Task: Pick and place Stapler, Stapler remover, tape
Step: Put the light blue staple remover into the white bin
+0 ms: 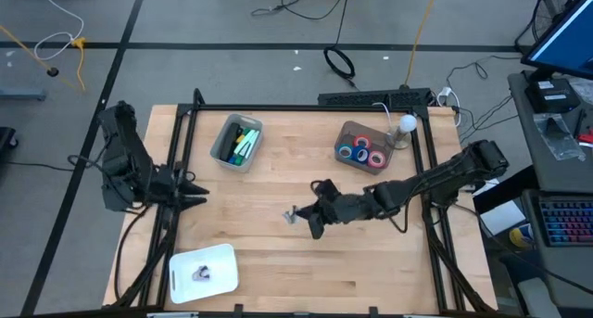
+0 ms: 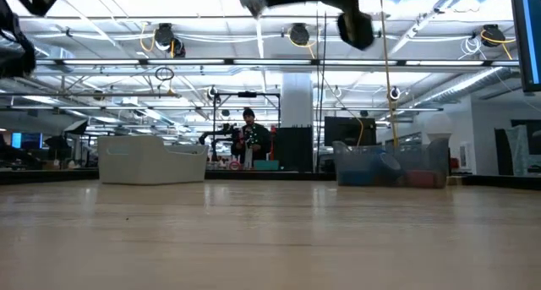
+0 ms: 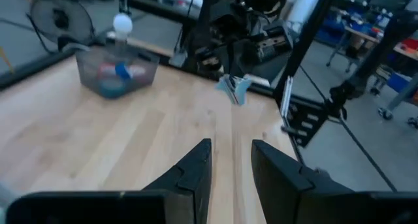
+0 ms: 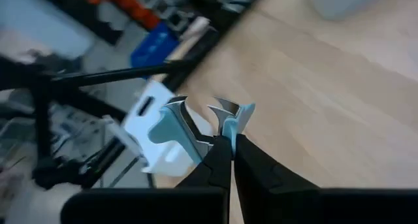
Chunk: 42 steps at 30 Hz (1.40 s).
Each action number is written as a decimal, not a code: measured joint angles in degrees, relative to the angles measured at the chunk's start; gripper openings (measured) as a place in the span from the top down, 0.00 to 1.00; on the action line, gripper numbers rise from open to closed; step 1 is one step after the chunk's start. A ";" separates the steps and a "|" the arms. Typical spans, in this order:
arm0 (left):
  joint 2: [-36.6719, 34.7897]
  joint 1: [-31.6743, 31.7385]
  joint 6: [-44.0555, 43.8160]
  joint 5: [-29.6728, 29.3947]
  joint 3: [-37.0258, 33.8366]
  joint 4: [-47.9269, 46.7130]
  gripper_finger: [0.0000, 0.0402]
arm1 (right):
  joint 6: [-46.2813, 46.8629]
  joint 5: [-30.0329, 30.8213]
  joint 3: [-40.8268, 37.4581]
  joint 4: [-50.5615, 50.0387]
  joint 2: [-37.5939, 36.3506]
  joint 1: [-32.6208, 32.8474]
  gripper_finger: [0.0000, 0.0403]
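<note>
Right gripper [image 4: 225, 138] clamped on the staple remover [image 4: 196, 129], pinched only at its fingertips above the table [image 1: 278, 262]; thin grip risks slipping; left gripper [image 3: 230, 162] narrowly parted, empty.

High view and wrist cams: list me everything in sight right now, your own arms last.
table: one, pale wood, dark frame.
grey bin: one, back left, holds green, blue and yellow items.
clear bin: one, back right.
tape: about five small rolls, red and blue, in the clear bin.
white tray: one, front left, a small item inside.
staple remover: one, pale blue and metal, held above mid-table.
person: one, far behind the table.
right gripper: shut on the staple remover.
left gripper: at the left edge, empty, fingers parted.
</note>
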 joint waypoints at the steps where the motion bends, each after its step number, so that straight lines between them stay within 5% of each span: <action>1: 1.49 0.95 1.71 -0.08 0.00 2.87 0.73 | -2.40 -1.23 0.00 1.62 -0.37 -0.65 1.00; 8: 10.72 9.79 7.19 4.37 0.00 19.26 0.73 | -13.45 -11.97 -0.02 11.02 -0.79 -4.51 1.00; 24: 32.71 28.96 17.46 28.24 0.00 53.60 0.73 | -25.29 -31.73 -0.02 19.48 -0.77 -9.21 1.00; 31: 39.73 30.92 22.58 30.16 0.92 63.09 0.73 | -27.87 -35.51 -0.02 19.77 -0.79 -11.61 1.00; 42: 43.86 31.67 23.96 30.21 4.48 63.34 0.73 | -28.71 -37.00 -0.04 17.70 -0.79 -14.40 1.00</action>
